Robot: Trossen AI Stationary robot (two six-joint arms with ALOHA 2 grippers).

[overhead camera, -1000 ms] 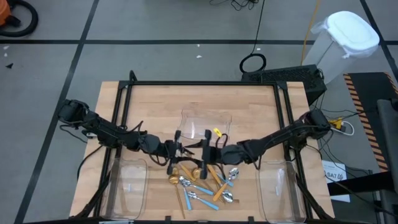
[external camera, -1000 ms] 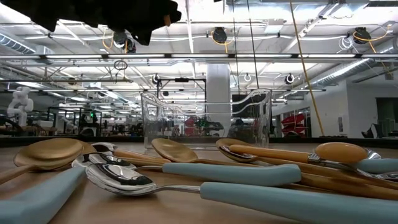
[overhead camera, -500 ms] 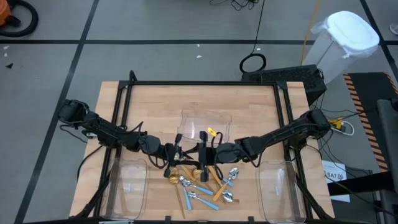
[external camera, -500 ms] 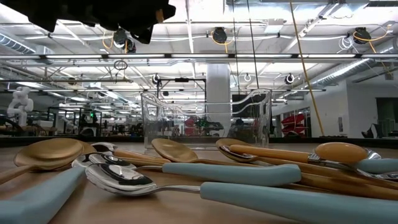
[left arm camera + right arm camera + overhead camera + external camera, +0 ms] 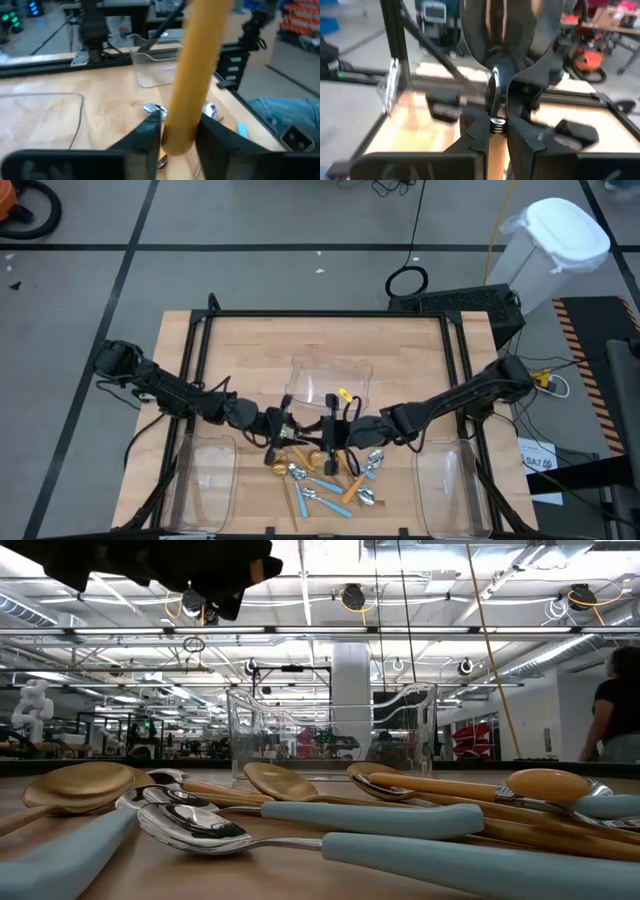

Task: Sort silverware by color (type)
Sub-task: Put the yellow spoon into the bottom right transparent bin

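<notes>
Both arms meet over the middle of a pale butcher-block table (image 5: 240,345) framed in black rails. Between them is one spoon with a matte orange handle (image 5: 192,80) and a mirror-polished silver bowl (image 5: 507,30). The left gripper (image 5: 177,135) has its two dark, angular fingers against the sides of the rounded handle end, which stands between them. The right gripper (image 5: 498,131) is pinched on the same spoon's narrow chrome neck, just where the metal collar meets the orange shaft (the bowl rises beyond its fingertips, reflecting the room). From overhead this pair sits just above the heap of silverware (image 5: 325,475).

That heap lies near the table's front edge: smooth light-blue handles (image 5: 380,818) on glossy silver bowls (image 5: 190,825), orange handles (image 5: 440,787), and brushed all-gold spoons (image 5: 80,785), crossing and touching one another.

Three clear plastic trays with rounded corners stand around it: one behind the pile at centre (image 5: 330,378), one to the left front (image 5: 205,470), one to the right front (image 5: 447,475).

A white lidded bin (image 5: 555,240) stands off the table's far right corner. Some lettering on a white label to the right of the table is readable.
</notes>
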